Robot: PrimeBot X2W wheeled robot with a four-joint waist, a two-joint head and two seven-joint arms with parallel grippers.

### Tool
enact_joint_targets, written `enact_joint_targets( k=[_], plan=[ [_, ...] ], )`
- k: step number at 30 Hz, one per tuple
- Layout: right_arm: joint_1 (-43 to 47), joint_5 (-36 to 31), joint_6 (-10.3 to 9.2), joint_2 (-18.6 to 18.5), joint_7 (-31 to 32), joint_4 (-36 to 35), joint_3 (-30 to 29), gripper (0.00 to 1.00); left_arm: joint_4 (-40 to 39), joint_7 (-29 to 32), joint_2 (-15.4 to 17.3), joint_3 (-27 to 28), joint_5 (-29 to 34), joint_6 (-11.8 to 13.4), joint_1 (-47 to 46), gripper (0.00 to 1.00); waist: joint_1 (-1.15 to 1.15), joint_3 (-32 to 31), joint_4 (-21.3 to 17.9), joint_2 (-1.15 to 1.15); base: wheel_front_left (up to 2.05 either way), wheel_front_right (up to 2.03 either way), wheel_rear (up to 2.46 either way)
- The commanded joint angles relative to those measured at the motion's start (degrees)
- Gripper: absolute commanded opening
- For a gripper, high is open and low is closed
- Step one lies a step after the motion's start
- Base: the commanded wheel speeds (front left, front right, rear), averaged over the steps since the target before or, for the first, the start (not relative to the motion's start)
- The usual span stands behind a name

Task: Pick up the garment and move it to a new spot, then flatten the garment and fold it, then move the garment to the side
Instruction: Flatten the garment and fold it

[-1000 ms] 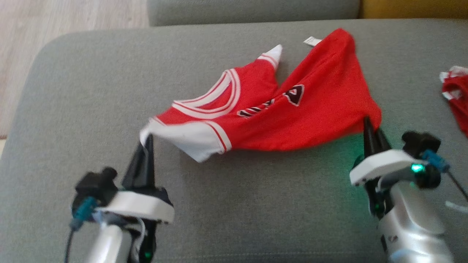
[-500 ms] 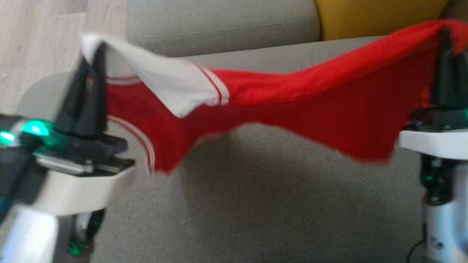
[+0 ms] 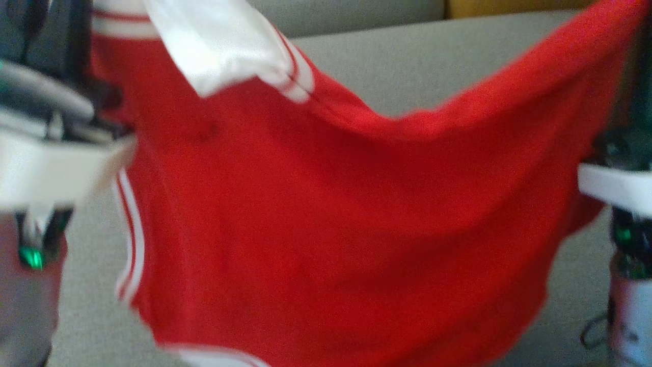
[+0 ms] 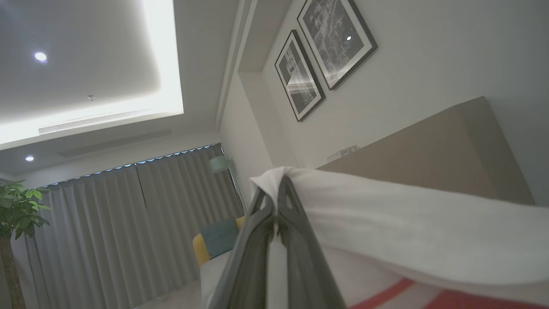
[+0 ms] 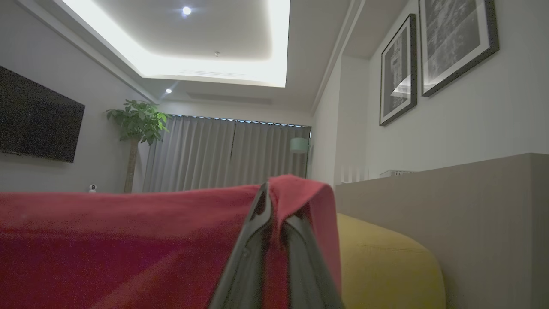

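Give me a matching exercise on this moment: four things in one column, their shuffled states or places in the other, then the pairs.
1. left gripper
2. right gripper
3. garment
4. plant

A. hangs spread above the grey sofa
B. shut on a red edge
C. stands by the curtains
D. shut on a white corner

Pairs: 1-D, 2-B, 3-A, 4-C

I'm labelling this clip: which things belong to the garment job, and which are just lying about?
Job: red jersey with white trim; left claw and right claw, both shut on it; grey fabric sofa seat.
Lying about: yellow cushion; black-framed wall pictures; green potted plant.
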Motion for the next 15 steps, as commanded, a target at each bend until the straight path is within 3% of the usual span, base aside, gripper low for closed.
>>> enact_joint_targets(
  k=[1, 9, 13, 15],
  plan=[
    [-6.2, 0.6, -0.05, -0.9, 0.2, 1.4, 2.4, 0.0, 2.7, 0.1, 2.7, 2.0, 0.0, -0.9, -6.2, 0.0, 0.0, 4.2, 0.5, 0.0, 0.0, 0.0, 0.0],
    [-30.1, -2.2, -0.05, -3.5, -5.9, 23.5, 5.1, 0.0, 25.3, -5.0, 2.0, -2.6, 4.5, -4.1, -29.4, 0.0, 0.0, 13.5, 3.0, 0.0, 0.0, 0.0, 0.0],
    [-42.9, -6.7, -0.05, -3.5, -10.5, 36.9, 4.7, 0.0, 37.5, -10.3, -0.1, -4.0, 8.0, -3.3, -42.5, 0.0, 0.0, 16.5, 4.2, 0.0, 0.0, 0.0, 0.0],
    [-49.7, -10.6, -0.05, -3.0, -13.2, 45.9, 3.8, 0.0, 44.6, -14.7, -2.9, -4.9, 8.8, -2.0, -48.3, 0.0, 0.0, 18.6, 5.8, 0.0, 0.0, 0.0, 0.0]
  ],
)
